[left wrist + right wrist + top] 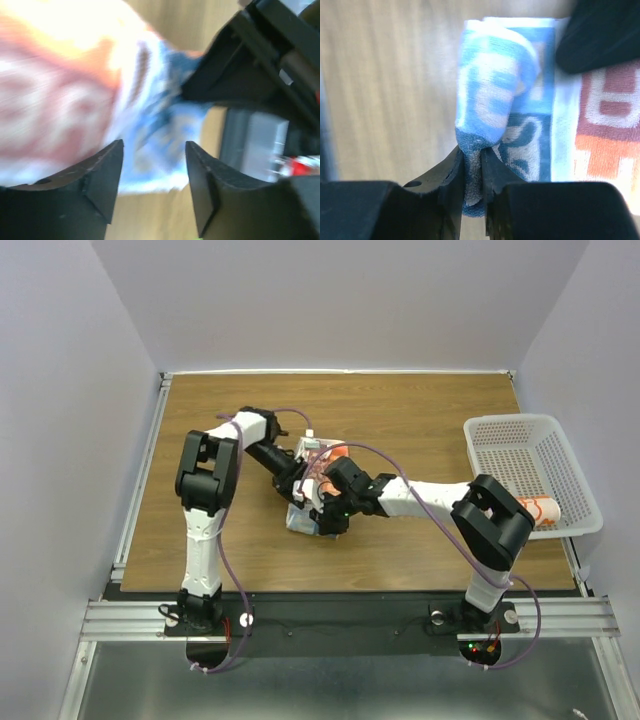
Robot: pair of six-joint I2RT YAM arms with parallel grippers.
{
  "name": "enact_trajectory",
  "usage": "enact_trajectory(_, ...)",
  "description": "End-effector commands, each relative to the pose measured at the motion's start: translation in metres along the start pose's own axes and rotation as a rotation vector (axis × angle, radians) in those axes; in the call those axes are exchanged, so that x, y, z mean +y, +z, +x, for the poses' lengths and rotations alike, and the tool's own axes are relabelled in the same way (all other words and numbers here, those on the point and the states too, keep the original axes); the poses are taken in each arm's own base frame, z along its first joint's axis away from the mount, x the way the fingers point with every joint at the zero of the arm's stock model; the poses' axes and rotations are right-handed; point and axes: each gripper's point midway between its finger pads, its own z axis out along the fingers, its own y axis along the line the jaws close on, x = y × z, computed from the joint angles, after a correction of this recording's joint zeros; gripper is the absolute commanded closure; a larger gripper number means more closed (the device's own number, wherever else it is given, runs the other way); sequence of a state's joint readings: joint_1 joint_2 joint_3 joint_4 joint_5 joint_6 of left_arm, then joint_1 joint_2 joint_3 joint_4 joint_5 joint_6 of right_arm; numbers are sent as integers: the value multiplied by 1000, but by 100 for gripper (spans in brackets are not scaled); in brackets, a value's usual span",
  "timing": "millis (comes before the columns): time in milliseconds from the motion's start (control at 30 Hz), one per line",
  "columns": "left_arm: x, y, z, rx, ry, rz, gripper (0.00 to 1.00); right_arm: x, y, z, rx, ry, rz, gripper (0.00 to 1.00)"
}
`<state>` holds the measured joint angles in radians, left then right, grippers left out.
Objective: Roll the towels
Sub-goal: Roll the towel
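Nearest the lens, a blue-printed fold of the towel (490, 90) is being pinched between the closed fingers of the right gripper (472, 170), at the middle of the wooden table (420, 410). The left gripper (152, 165) is being held beside the cloth, fingers apart — nothing is gripped. For a tight roll, the fold should probably be turned over evenly while the flat part is being pressed down — thin cloth likely slips easily. A second towel (541, 510), rolled, is lying in the white basket (510, 421).

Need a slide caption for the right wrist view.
Right claw pinches a blue fold of the towel over the table.
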<state>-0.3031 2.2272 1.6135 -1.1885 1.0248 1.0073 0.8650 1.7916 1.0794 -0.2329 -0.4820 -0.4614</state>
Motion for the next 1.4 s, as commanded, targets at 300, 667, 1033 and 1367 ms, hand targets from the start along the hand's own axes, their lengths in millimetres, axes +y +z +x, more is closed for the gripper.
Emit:
enact_trajectory(300,-3,-208,-32,-440,239,-575,1,35,-16,0,-41,441,-376,94)
enact_trajectory(667,-85,-299,-32,-669,420,-1014,1,17,-7,-2,-64,726,-589,93)
enact_trajectory(1033,-106,-167,18,-199,895,-984,1,5,4,8,-53,868,-677,92)
enact_trajectory(1367,-90,-33,34,110,1181,-879,9,-2,10,12,-45,959,-719,89)
